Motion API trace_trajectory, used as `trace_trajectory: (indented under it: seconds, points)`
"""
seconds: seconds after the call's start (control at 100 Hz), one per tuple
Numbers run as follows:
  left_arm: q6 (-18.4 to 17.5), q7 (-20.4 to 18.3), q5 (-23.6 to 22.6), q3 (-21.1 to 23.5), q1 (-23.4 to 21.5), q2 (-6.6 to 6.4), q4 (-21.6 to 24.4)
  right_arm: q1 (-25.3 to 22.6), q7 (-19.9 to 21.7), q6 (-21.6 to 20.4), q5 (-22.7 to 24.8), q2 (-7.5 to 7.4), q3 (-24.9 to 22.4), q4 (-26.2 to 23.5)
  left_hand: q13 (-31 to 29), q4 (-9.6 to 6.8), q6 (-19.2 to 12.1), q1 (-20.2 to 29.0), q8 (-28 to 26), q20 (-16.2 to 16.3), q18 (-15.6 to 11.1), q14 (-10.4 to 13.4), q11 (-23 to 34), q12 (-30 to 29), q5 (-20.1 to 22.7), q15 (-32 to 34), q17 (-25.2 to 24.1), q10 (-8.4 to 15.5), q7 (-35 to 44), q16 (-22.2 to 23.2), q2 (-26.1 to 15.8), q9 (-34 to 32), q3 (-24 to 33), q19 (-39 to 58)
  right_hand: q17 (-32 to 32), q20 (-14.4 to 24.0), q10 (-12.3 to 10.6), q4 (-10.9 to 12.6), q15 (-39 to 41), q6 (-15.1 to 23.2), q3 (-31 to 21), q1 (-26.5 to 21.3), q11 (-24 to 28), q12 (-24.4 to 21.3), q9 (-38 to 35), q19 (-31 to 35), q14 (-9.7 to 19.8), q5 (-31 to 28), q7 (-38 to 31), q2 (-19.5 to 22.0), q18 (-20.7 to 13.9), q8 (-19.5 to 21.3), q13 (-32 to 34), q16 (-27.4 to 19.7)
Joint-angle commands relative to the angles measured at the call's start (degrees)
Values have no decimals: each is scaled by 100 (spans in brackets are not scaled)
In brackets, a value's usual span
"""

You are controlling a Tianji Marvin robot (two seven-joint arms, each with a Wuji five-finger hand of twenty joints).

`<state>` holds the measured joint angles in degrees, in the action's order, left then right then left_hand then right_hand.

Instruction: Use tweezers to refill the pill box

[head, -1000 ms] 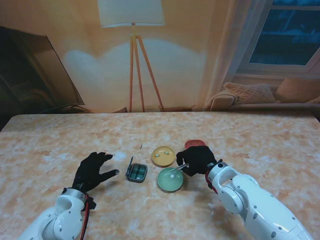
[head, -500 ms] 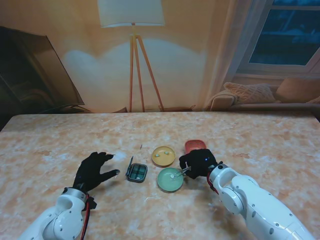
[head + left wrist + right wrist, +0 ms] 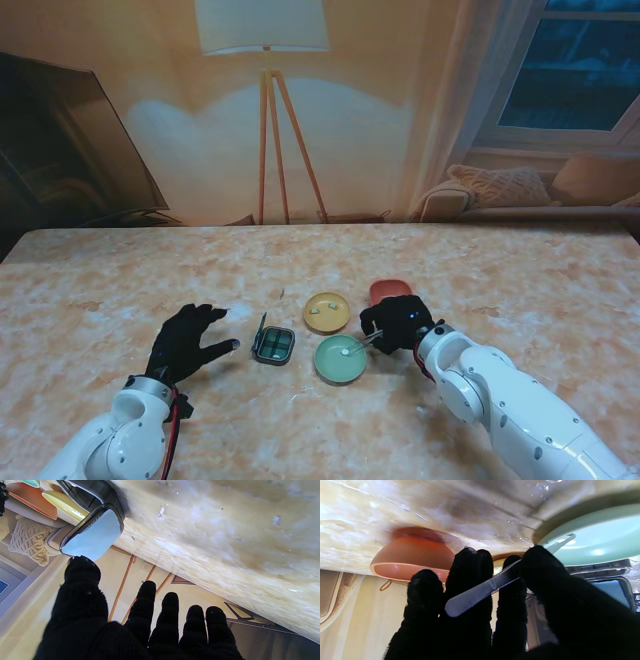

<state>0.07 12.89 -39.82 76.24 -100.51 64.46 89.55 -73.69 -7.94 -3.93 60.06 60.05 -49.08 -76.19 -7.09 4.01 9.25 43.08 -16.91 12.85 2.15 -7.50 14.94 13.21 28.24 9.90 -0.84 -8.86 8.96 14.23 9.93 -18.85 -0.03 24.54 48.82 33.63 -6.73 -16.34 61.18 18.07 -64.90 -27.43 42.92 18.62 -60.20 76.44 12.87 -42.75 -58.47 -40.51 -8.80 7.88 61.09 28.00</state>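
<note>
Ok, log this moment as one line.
right hand shut on tweezers | tips over green dish | left hand open beside pill box | lid up

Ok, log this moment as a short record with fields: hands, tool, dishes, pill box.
left hand: open, fingers spread, above the table left of the pill box
right hand: shut on the metal tweezers
tweezers tips: over the round green dish, at a small white pill
round yellow dish: farther from me, holds small pieces
red dish: partly hidden behind the right hand
dark compartmented pill box: lid open, left of the green dish
</note>
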Motion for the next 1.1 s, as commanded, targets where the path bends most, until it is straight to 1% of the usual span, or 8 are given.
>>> trace_trajectory:
  seconds: [0.0,0.27,0.49,0.62,0.84,1.09]
  points:
    - [6,-72,4,-5,-17,12,10,-20,63,17,-12,37,33,32,42,-133,-10,69,33,55,-208,124,22,33,81,-7,-47,121,-63,31,-158,-11,-101,5,-10,29,241,-32,0,228,-223,28,65,103,17,-4,317,43,-210,-127,-272,69,-63,126]
    - [-4,-77,10,-16,5,12,-7,30,4,67,-29,56,97,40,22,-132,-21,81,31,78,-212,131,34,39,114,6,-49,131,-40,32,-153,-40,-102,52,-15,26,240,-33,2,225,-219,35,63,101,20,11,306,45,-206,-126,-264,69,-61,147]
    - [-9,-66,17,-27,13,14,-24,91,95,103,-58,53,181,61,22,-130,-18,75,33,85,-207,127,33,41,123,10,-56,138,-32,31,-155,-37,-105,67,-7,30,234,-26,11,238,-239,-5,65,98,-19,44,311,4,-221,-126,-259,75,-37,159]
    - [0,-58,14,-19,-4,16,-13,99,88,112,-71,53,214,101,13,-131,-31,82,30,86,-213,126,43,45,134,13,-54,138,-21,32,-156,-60,-101,72,51,46,221,-17,53,312,-261,-93,89,92,-149,103,329,-129,-273,-94,-278,82,48,159]
    - [-14,-32,11,-22,-1,19,-26,102,18,148,-63,61,251,122,4,-130,-13,93,24,95,-208,115,53,52,153,22,-53,126,-5,36,-156,-79,-100,93,262,121,195,23,288,502,-209,-331,238,83,-526,341,411,-559,-489,137,-323,62,334,252]
    - [-25,-18,17,-22,-2,22,-33,87,-48,114,-37,68,216,72,-2,-130,-1,97,32,101,-208,115,52,53,137,30,-57,119,-18,37,-149,-75,-102,108,492,211,289,95,478,552,-303,-324,468,37,-760,595,427,-874,-641,62,-297,74,604,353]
